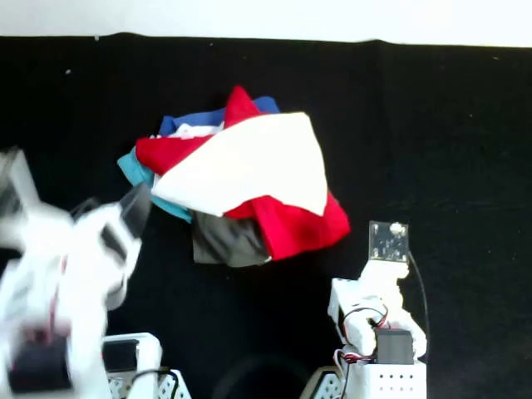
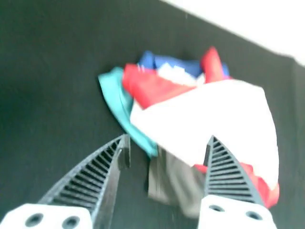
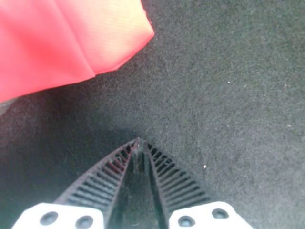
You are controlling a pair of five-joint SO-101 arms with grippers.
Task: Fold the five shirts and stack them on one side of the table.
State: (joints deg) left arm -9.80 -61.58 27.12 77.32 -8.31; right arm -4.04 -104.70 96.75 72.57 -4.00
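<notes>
A heap of shirts lies mid-table: a white shirt [image 1: 249,166] on top, a red shirt [image 1: 295,224] under it, a grey shirt [image 1: 229,241] at the near edge, a teal shirt [image 1: 137,170] at the left and a blue shirt [image 1: 199,119] at the back. My left gripper [image 2: 167,145] is open above the cloth, short of the teal shirt [image 2: 114,98] and grey shirt [image 2: 174,183]. In the high view the left gripper [image 1: 133,208] hangs left of the heap. My right gripper [image 3: 138,143] is shut and empty over bare cloth, near the red shirt [image 3: 62,38].
A black cloth [image 1: 449,133] covers the table, with a white wall strip behind it. The right arm's base [image 1: 378,332] sits at the near right edge, the left arm's base [image 1: 133,366] at the near left.
</notes>
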